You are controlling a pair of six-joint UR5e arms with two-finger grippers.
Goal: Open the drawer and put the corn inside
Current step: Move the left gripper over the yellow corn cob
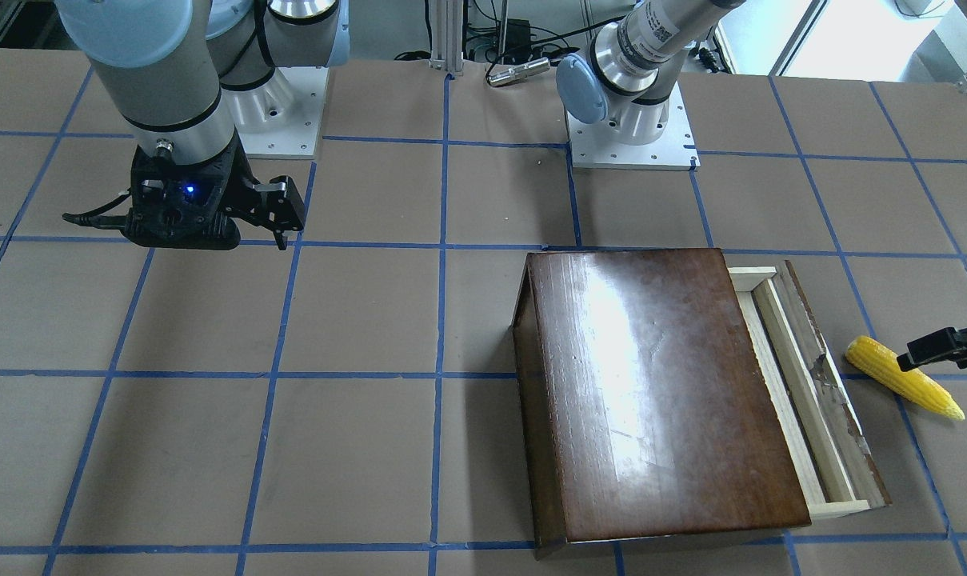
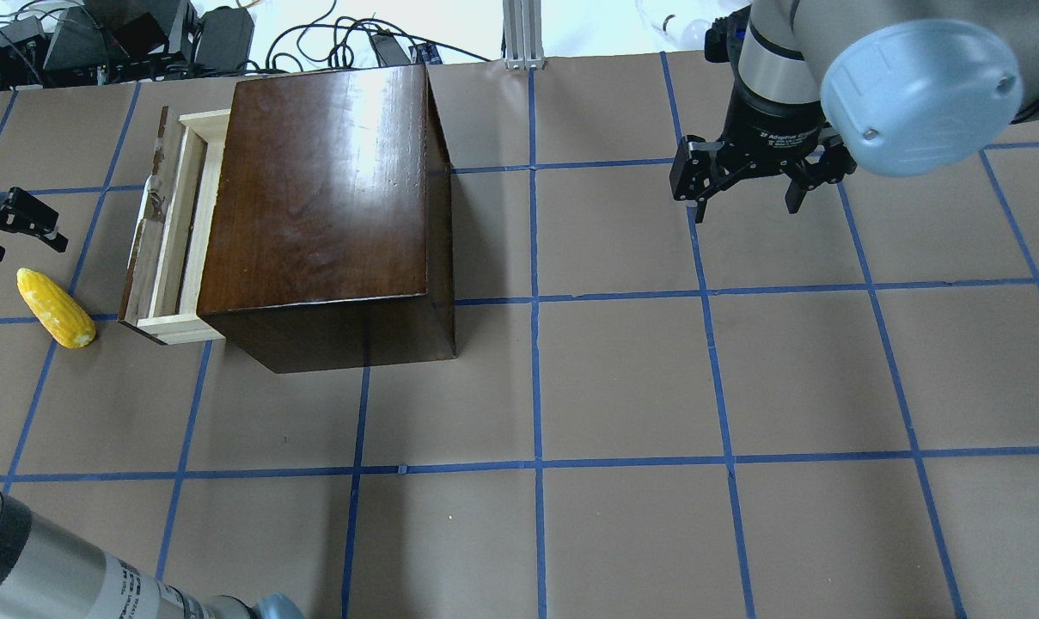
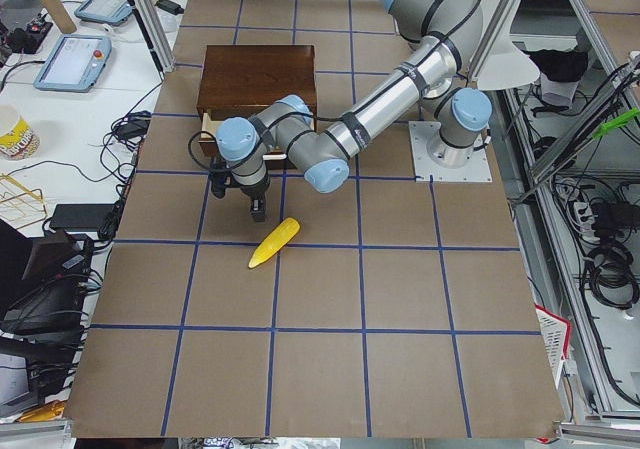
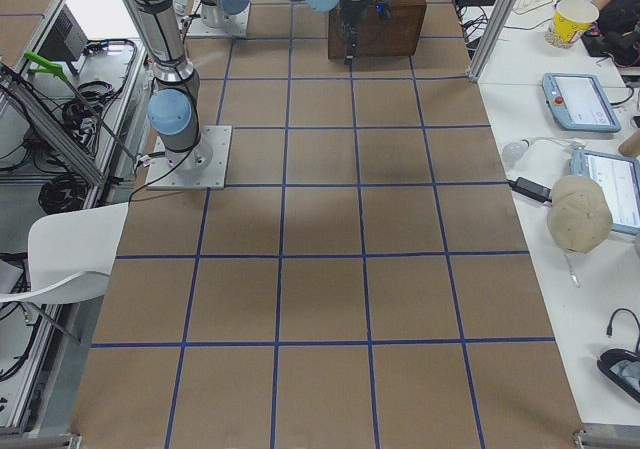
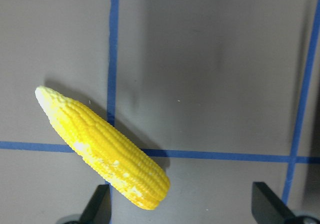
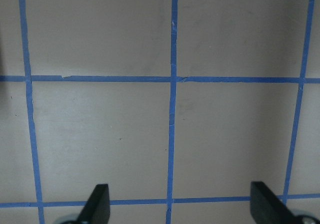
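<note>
The drawer point(image 2: 168, 236) stands partly pulled out of the glossy dark-brown box point(image 2: 321, 189), showing a narrow strip of its pale wooden tray point(image 1: 799, 400). The yellow corn point(image 2: 55, 307) lies flat on the table just beyond the drawer's worn front panel, touching nothing. My left gripper point(image 2: 21, 241) hangs open above the table close to the corn's thick end; in the left wrist view the corn point(image 5: 102, 146) lies ahead of the spread fingertips point(image 5: 97, 206). My right gripper point(image 2: 747, 206) hovers open and empty over bare table, far from the box.
Blue tape lines divide the brown table point(image 2: 622, 378) into squares. The arms' base plates point(image 1: 631, 148) sit at the robot's side. Cables and electronics point(image 2: 98, 39) crowd the far edge. Side benches hold tablets point(image 4: 580, 99) and a paper cup point(image 4: 572, 21).
</note>
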